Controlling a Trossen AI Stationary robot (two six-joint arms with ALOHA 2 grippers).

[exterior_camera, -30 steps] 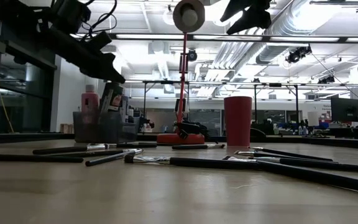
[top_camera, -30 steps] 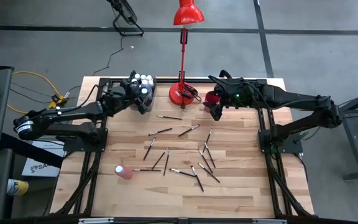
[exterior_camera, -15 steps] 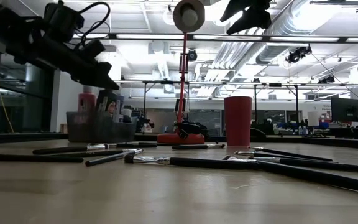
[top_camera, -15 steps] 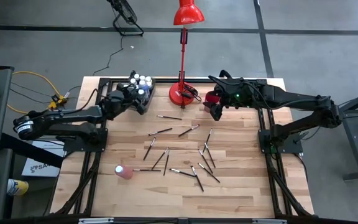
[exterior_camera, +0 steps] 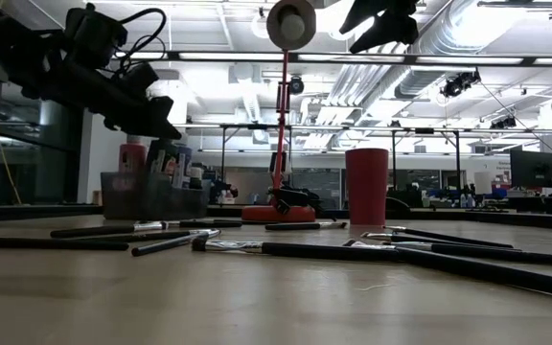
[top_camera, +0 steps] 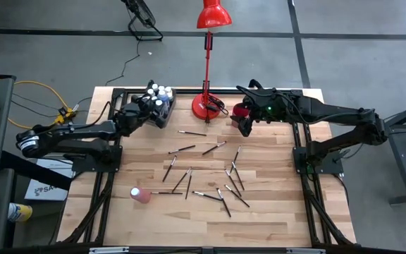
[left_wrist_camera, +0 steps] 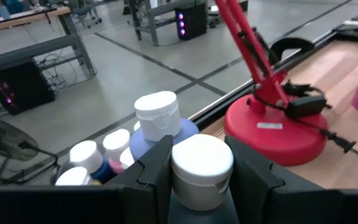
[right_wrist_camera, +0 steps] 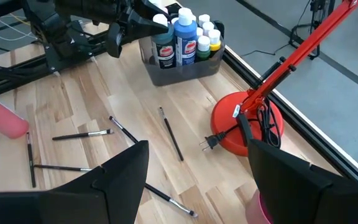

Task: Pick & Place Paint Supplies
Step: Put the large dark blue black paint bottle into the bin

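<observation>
**Left hand at the bin, one pink bottle left out**

Wood planks make up the counter [top_camera: 273,212], framed in black rail, with grey floor all round and a long ceiling of pipes and lights showing in the low view. At the far edge sits a grey bin [right_wrist_camera: 185,70] already packed with white-capped bottles [right_wrist_camera: 183,34], and beside it a red lamp [top_camera: 207,104] on its round base.

My left hand [left_wrist_camera: 194,186] hangs just over the bin's near corner, clenched on a dark bottle [left_wrist_camera: 199,168] with a white cap. I judge it is held upright so it can drop straight into the last free slot among the others.

My right hand [right_wrist_camera: 197,180] waits with its fingers spread, up by the red cup [top_camera: 240,111] at the far right of the counter. I take it the cup is meant for the brushes, so it is well placed for that.

Brushes [top_camera: 220,176] lie scattered flat across the middle of the counter, none yet gathered. One pink bottle [top_camera: 139,195] stands upright near the front left, well apart from the bin. It will want fetching, and may tip when touched.
</observation>
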